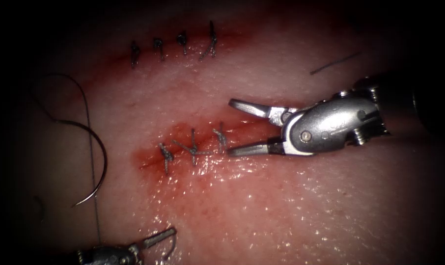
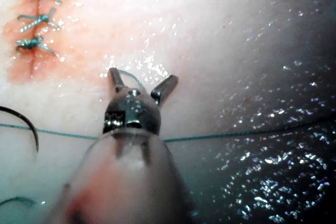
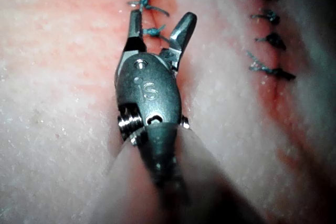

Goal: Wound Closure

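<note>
The cut (image 1: 242,128) in the tissue (image 1: 281,206) carries three stitches (image 1: 193,147) on its left part. My right tool (image 1: 231,127) hovers just right of the last stitch, open wide and holding nothing; the right wrist view shows its jaws (image 3: 161,19) spread beside the stitches (image 3: 147,3). The curved needle (image 1: 103,157) lies free on the tissue far left of the cut, held by neither tool. Its thread (image 1: 91,147) runs down past my left tool (image 1: 169,241), which is open and empty. In the left wrist view that tool (image 2: 143,76) stands past the thread (image 2: 236,135), with the needle (image 2: 29,124) to one side.
A second, closed cut with several stitches (image 1: 183,41) lies farther back, also seen as the stitch row (image 3: 268,40). A loose cut end of thread (image 1: 335,63) rests on the tissue at the back right. Red fluid (image 1: 153,162) stains the tissue around the stitched cut.
</note>
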`<state>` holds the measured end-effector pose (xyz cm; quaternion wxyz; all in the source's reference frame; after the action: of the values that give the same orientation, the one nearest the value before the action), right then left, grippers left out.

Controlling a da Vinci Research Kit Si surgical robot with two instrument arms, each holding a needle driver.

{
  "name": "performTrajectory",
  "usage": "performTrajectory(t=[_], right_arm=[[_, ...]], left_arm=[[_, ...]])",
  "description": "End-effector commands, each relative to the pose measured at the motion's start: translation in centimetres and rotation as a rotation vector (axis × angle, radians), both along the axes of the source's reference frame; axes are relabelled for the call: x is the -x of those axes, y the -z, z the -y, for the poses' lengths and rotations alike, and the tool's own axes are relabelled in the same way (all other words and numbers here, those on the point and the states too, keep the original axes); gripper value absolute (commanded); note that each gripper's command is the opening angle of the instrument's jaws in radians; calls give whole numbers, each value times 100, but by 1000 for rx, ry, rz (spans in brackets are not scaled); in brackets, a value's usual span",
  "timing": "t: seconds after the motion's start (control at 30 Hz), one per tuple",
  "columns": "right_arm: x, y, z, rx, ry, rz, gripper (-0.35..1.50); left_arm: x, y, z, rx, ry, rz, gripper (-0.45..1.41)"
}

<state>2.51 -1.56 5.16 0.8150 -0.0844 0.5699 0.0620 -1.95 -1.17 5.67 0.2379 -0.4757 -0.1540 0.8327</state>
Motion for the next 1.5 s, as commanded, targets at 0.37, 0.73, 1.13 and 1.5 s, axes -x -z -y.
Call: performTrajectory(t=[0.37, 0.73, 1.13, 1.5], right_arm=[[2, -7, 2, -25, -9, 7, 136], [2, -6, 3, -38, -7, 11, 136], [0, -6, 4, -60, -17, 8, 135], [-1, -5, 5, -71, -24, 8, 133]], left_arm=[[-41, 28, -10, -123, -23, -94, 99], [-64, 66, -73, 25, 110, -174, 84], [-82, 7, -83, -29, 218, -276, 56], [-90, -29, -82, -69, 209, -279, 54]])
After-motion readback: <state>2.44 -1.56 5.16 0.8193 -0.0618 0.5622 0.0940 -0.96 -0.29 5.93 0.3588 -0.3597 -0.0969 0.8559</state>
